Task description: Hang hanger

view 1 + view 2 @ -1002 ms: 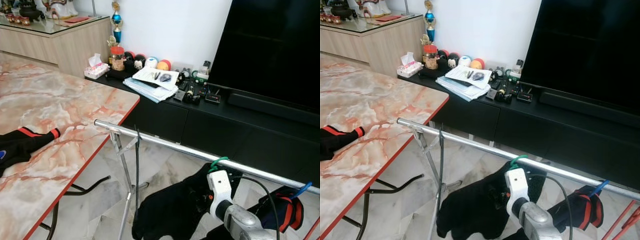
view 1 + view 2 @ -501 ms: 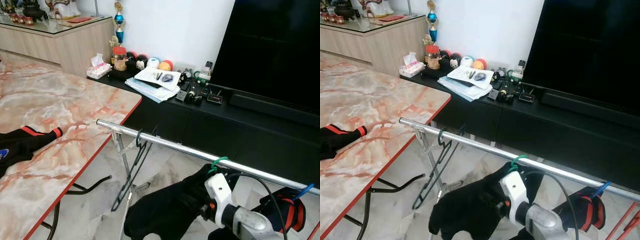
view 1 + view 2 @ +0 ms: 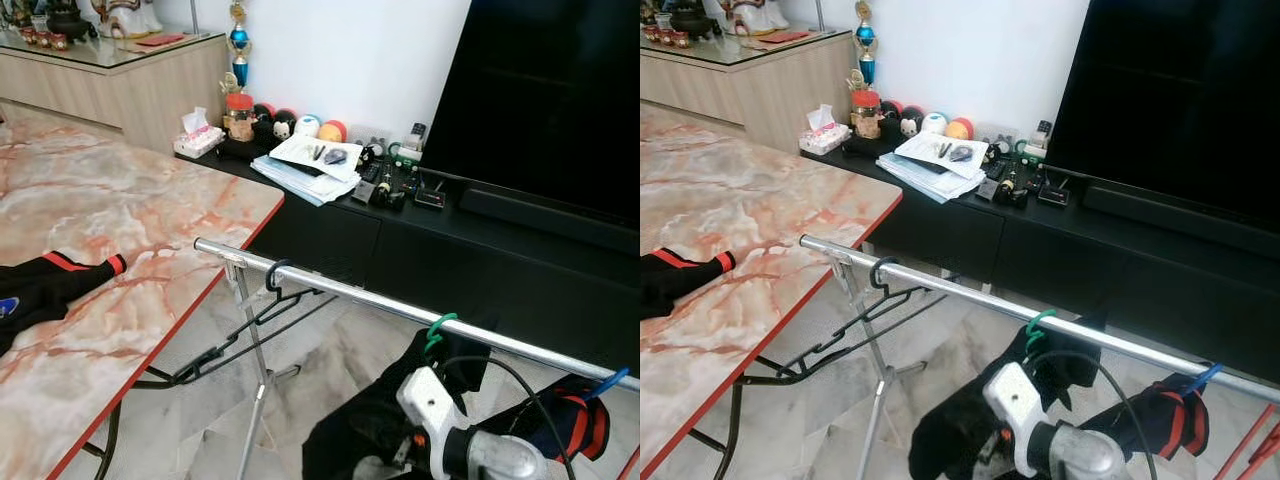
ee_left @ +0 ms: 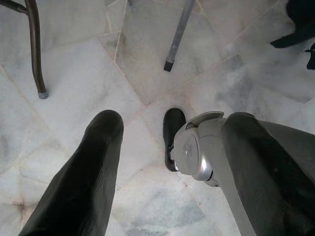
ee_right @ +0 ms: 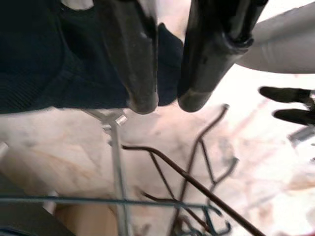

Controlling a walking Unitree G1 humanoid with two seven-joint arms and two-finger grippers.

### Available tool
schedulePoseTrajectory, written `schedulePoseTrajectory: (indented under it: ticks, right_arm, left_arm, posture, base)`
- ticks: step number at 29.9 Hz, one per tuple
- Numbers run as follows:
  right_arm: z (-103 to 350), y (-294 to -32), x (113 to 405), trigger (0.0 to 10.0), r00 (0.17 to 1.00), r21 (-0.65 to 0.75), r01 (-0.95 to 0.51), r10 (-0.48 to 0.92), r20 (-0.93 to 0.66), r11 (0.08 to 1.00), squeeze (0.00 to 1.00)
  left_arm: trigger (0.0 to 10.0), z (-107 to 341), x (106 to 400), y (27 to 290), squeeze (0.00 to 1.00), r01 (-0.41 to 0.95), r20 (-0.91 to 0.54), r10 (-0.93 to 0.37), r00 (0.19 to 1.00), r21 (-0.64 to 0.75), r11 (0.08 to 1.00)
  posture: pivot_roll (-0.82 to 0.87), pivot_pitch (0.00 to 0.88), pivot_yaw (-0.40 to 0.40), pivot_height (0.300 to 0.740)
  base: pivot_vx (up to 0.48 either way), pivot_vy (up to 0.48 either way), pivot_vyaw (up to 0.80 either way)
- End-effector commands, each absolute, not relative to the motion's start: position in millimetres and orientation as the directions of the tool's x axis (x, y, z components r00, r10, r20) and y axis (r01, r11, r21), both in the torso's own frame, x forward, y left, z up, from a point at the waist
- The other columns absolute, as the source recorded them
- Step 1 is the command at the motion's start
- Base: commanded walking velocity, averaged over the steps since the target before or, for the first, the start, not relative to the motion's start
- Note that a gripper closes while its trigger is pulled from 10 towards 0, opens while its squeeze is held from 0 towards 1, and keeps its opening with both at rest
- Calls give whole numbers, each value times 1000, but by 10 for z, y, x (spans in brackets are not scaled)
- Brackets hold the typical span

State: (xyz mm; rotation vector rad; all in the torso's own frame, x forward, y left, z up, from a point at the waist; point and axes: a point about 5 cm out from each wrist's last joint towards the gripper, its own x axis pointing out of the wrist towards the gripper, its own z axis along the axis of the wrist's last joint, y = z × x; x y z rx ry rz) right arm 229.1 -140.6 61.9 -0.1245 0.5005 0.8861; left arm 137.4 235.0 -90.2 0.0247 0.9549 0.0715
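Note:
A silver rail (image 3: 340, 292) runs across in front of me. An empty black hanger (image 3: 235, 335) is hooked near its left end and swung far out to the left, almost level. Further right a green hanger hook (image 3: 437, 328) holds a black garment (image 3: 365, 435), which drapes low beside my right wrist (image 3: 430, 400). In the right wrist view my right gripper (image 5: 167, 104) has its fingers (image 5: 135, 64) nearly together with dark cloth behind them. My left gripper (image 4: 172, 120) hangs open over the marble floor.
A marble table (image 3: 120, 210) with a black and red garment (image 3: 50, 285) stands to the left. Behind the rail are a black TV console (image 3: 430, 250) and a big screen (image 3: 550, 90). A blue hanger with another garment (image 3: 585, 420) hangs at the right.
The empty black hanger has swung from hanging straight down to far out on the left. The black garment has shifted to the right and my right arm has moved.

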Motion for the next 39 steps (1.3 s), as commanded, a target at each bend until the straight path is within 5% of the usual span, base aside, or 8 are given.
schedulePoseTrajectory:
  ticks: [1, 3, 4, 5, 15, 26, 33, 39]
  right_arm:
    - [632, -1515, 2312, 4510, 611, 62, -675, 604, -512, 735, 0]
    - [629, -1547, 2315, 4510, 639, 50, -639, 565, -522, 768, 0]
    - [635, -1594, 2275, 2039, 673, 48, -574, 505, -540, 817, 0]
    - [638, -1609, 2202, 10000, 686, 40, -543, 470, -555, 839, 0]
    - [808, -1562, 2277, 10000, 818, 90, -384, 384, -428, 919, 0]
    - [699, -1551, 2148, 10000, 728, 84, -440, 410, -549, 894, 0]
    - [689, -1588, 2270, 10000, 821, 64, -288, 281, -496, 955, 0]
    - [712, -1490, 2187, 10000, 819, 130, -307, 332, -468, 943, 0]
  left_arm:
    - [10000, -925, 1332, 2334, 0, -26, -831, 59, 554, 53, 998]
    - [10000, -924, 1333, 2336, 0, -26, -831, 59, 554, 54, 998]
    - [10000, -922, 1336, 2339, 0, -26, -830, 59, 555, 54, 998]
    - [10000, -921, 1340, 2340, 0, -25, -830, 59, 555, 54, 998]
    - [10000, -914, 1365, 2331, 0, -27, -825, 55, 562, 48, 998]
    - [10000, -863, 1442, 2314, 0, 1, -773, 54, 633, 70, 998]
    - [10000, -856, 1453, 2309, 0, -16, -761, 61, 646, 66, 998]
    - [10000, -865, 1431, 2307, 0, -19, -766, 54, 641, 54, 998]
  posture:
    - [139, 15, -48, 740]
    - [137, 15, -48, 740]
    - [129, 18, -47, 740]
    - [123, 21, -46, 740]
    - [123, 22, -49, 740]
    - [132, 34, -59, 740]
    - [133, 29, -61, 740]
    - [129, 16, -60, 740]
  base:
    - [0, 0, 0]
    - [0, 0, 0]
    - [0, 0, 0]
    - [0, 0, 0]
    - [0, 0, 0]
    - [0, 0, 0]
    - [0, 0, 0]
    - [0, 0, 0]
